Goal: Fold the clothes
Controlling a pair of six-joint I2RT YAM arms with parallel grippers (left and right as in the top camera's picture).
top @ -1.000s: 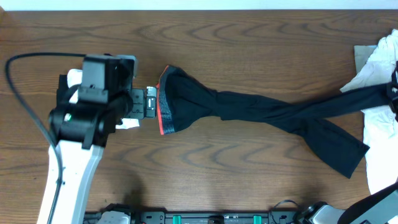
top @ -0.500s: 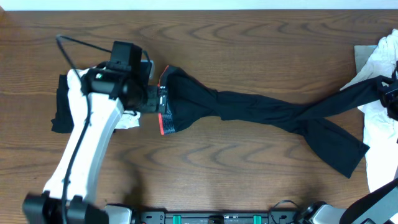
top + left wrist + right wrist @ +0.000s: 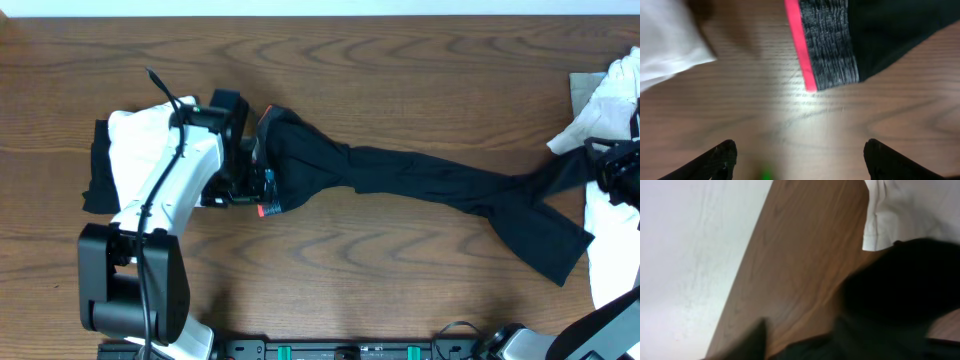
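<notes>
Since a second ago, our left arm has swung round so that its left hand point(image 3: 800, 159) now sits at the waistband end of the black trousers point(image 3: 420, 180). The far trouser leg, which reached up to the right hand point(image 3: 605, 165), still runs right up to it.

We see the left fingers spread wide over bare desk point(image 3: 400, 290), pinching nothing. The grey-and-red waistband point(image 3: 827, 45) lies just ahead of them.

The trousers lie stretched across the desk, legs crossing toward the right. Beyond their waistband, under our left arm, lie a white garment point(image 3: 130, 130) and another black garment point(image 3: 95, 185). Past the leg ends lies a white heap point(image 3: 610, 90).

Dark blurred cloth fills the lower right of the right wrist view, and the right hand is opening.
</notes>
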